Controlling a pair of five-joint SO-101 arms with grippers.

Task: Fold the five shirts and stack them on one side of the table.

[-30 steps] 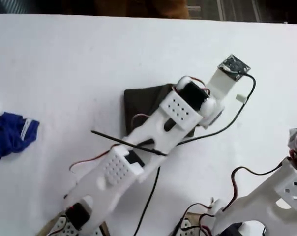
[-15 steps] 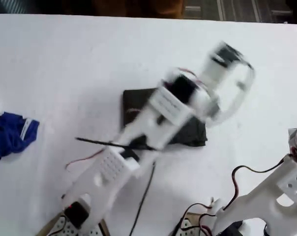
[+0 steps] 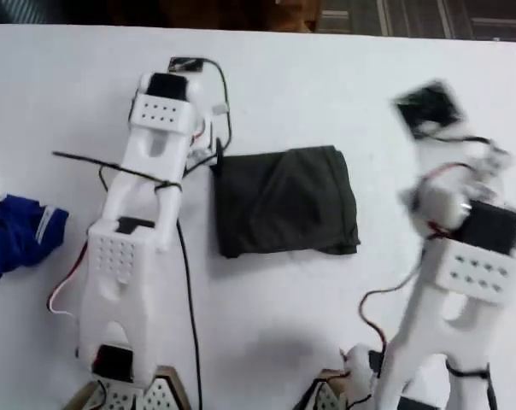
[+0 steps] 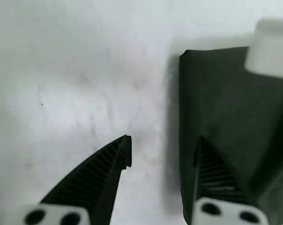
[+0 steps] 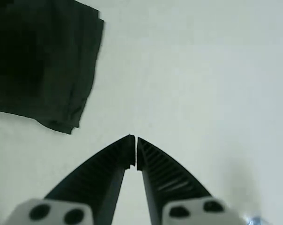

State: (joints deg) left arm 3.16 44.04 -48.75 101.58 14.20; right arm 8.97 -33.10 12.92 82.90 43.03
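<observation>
— Status?
— My left gripper was open at the edge of the folded dark shirt, which lay between my grippers; my right gripper was closed, empty.

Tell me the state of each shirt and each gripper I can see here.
dark shirt: folded, lying flat.
blue shirt: crumpled, not folded.
left gripper: open, empty, one finger over the dark shirt's edge.
right gripper: shut, empty.
</observation>
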